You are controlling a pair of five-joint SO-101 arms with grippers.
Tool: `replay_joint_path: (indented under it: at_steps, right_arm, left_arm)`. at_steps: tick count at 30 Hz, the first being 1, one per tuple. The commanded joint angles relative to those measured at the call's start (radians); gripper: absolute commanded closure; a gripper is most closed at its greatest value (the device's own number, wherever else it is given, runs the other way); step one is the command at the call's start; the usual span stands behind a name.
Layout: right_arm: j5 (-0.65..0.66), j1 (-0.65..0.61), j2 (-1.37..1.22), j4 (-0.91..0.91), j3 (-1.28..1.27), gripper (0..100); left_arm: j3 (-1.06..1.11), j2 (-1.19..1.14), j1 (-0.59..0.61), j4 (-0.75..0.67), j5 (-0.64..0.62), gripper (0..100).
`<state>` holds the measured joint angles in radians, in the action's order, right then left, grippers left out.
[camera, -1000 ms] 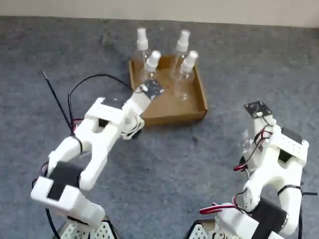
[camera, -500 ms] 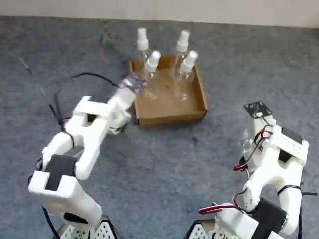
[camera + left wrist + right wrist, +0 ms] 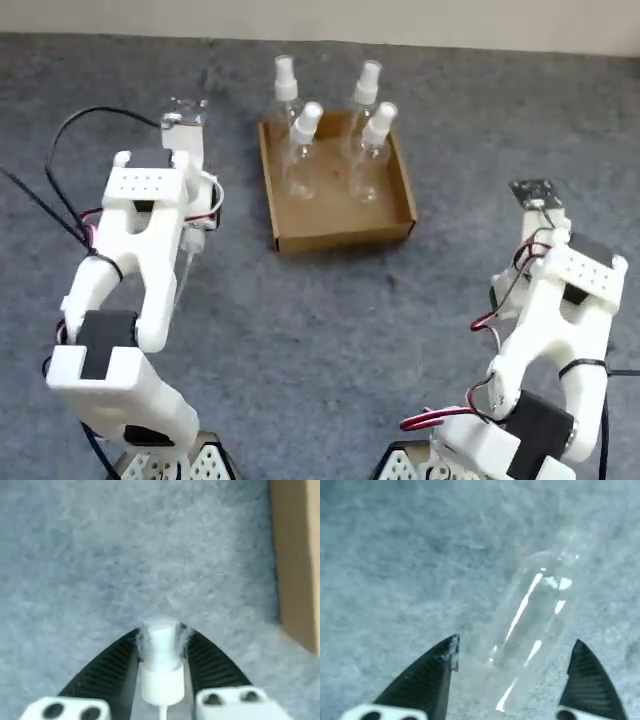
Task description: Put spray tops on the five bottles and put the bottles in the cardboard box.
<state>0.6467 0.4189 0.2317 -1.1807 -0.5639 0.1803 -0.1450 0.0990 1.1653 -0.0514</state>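
Clamping spray top (image 3: 161, 672), left end effector (image 3: 160, 636) narrowly parted

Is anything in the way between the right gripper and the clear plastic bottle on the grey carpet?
Nothing visible is. In the right wrist view the right gripper is open and the clear plastic bottle sits directly between its black fingers, with bare grey carpet around it.

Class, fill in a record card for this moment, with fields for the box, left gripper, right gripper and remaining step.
box: cardboard box, four topped bottles upright in it
left gripper: fingers shut on a loose spray top, beside the box
right gripper: fingers open either side of a clear bottle
remaining: probably fit that top to the clear bottle, then box it
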Motion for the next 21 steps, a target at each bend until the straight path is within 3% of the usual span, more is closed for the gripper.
replay_joint_path:
  at_steps: [1, 7, 15, 21]
  right_arm:
    - [-0.072, -0.022, -0.007, -0.013, 0.101, 71.9]
    - [-0.160, -0.010, -0.246, -0.024, 0.291, 71.9]
    - [-0.213, 0.025, -0.611, -0.185, 0.710, 72.4]
    - [-0.218, 0.024, -0.694, -0.211, 0.805, 88.9]
  left_arm:
    - [-0.047, -0.005, -0.038, 0.012, -0.046, 100]
    - [0.010, 0.002, -0.035, -0.014, -0.043, 100]
    - [0.030, -0.002, -0.033, -0.048, -0.041, 100]
    - [0.036, -0.005, -0.033, -0.072, -0.041, 100]
